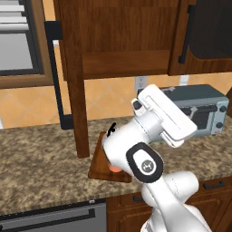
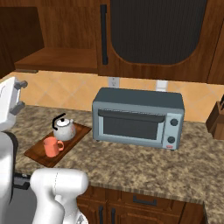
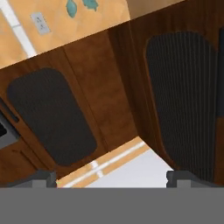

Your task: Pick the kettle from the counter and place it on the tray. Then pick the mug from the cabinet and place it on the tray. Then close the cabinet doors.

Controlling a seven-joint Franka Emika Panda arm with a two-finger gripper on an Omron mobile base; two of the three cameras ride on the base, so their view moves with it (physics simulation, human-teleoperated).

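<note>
Dark red-brown wood, the tray (image 2: 41,151) lies on the granite surface (image 2: 131,164), left of a grey toaster oven (image 2: 138,118). On it stand the silver kettle (image 2: 64,129) and, nearer, the orange mug (image 2: 52,147). Both placing steps look done; closing the cabinet doors remains. The end effector (image 3: 111,177), fingertips spread and empty, faces a dark-panelled door (image 3: 183,92). The left door (image 1: 74,77) juts open over the surface and needs pushing shut.

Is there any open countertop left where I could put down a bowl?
Yes: bare counter lies in front of the toaster oven, running right toward the knife block. The tray is crowded, with the kettle and mug on it.
</note>
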